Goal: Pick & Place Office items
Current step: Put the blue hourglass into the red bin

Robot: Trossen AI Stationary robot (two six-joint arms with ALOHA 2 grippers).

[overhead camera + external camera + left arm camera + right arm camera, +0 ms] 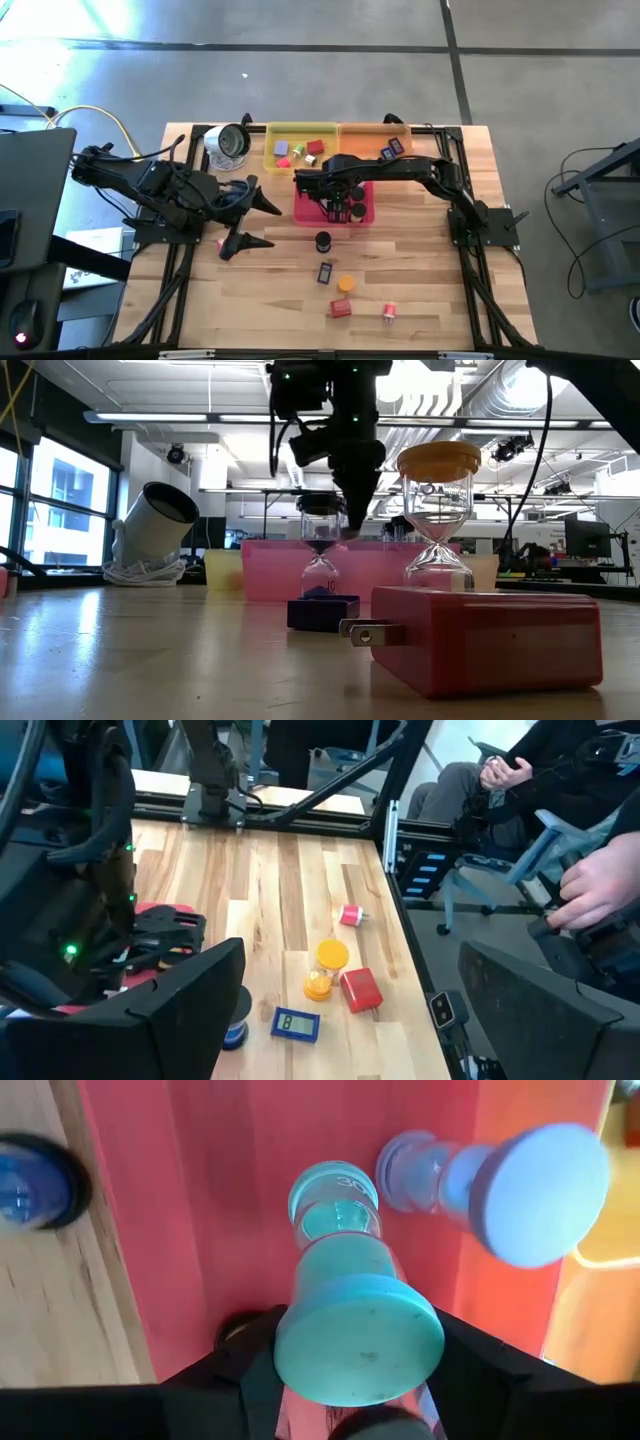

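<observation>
From my remote seat I look down on a pale wooden table (420, 270) with a dark arm at each side. Along its far edge sit three translucent trays: a yellow tray (300, 146) holding several small coloured blocks, an orange tray (375, 140) with a dark piece or two, and, just nearer me, a pink tray (362, 210). Beside the yellow tray lies a white round black-rimmed object (228, 143), tipped on its side.

My right arm reaches across from the right, its right gripper (338, 205) hanging over the pink tray. Its wrist camera shows the fingers opening around a teal sand timer (350, 1310), upright in the pink tray – a lilac sand timer (490, 1175) lies on its side in the same tray, near the orange tray's wall.

My left arm waits at the table's left side; its left gripper (255, 222) has its two fingers spread wide and holds nothing.

On the bare wood nearer me, office items are scattered: a black-capped sand timer (322, 241), a small blue digital piece (325, 272), an orange-capped sand timer (346, 284), a red plug block (341, 308) – its metal prongs show in the table-level view – and a small pink cylinder (389, 312) on its side

Beyond the table edge, the left wrist camera catches seated people and a hand (600, 885)
</observation>
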